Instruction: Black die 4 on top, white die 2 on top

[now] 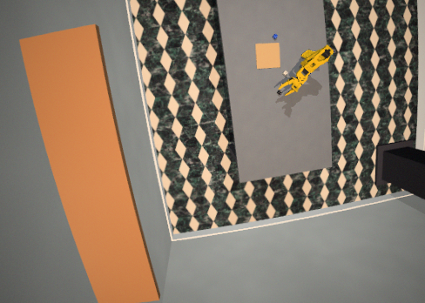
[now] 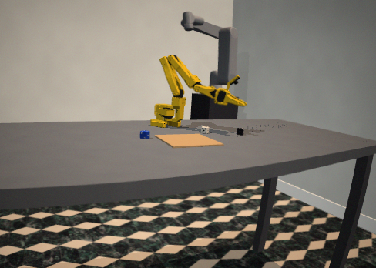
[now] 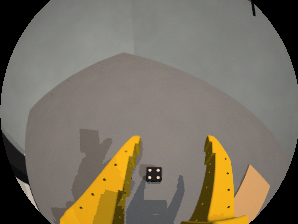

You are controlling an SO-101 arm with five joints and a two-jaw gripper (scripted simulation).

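Note:
The black die (image 1: pixel 279 92) (image 2: pixel 240 131) (image 3: pixel 154 174) lies on the table, off the mat; its upper face shows four pips in the wrist view. My gripper (image 1: pixel 282 92) (image 2: pixel 242 91) (image 3: pixel 174 137) is open and empty, raised well above the table near the black die. The white die (image 1: pixel 286 73) (image 2: pixel 205 129) lies on the table just off the mat, between mat and arm; its top number is too small to tell. The orange mat (image 1: pixel 267 56) (image 2: pixel 189 141) (image 3: pixel 252 190) lies flat and bears no die. The blue die (image 1: pixel 274 37) (image 2: pixel 145 134) is on the table beside it.
The grey table (image 1: pixel 283 137) (image 2: pixel 96 159) carries the arm's yellow base (image 2: pixel 166 115) near one long edge. A larger grey arm (image 2: pixel 227 55) on a black stand is behind the table. A long orange panel (image 1: pixel 83 158) is far off to the left in the top view.

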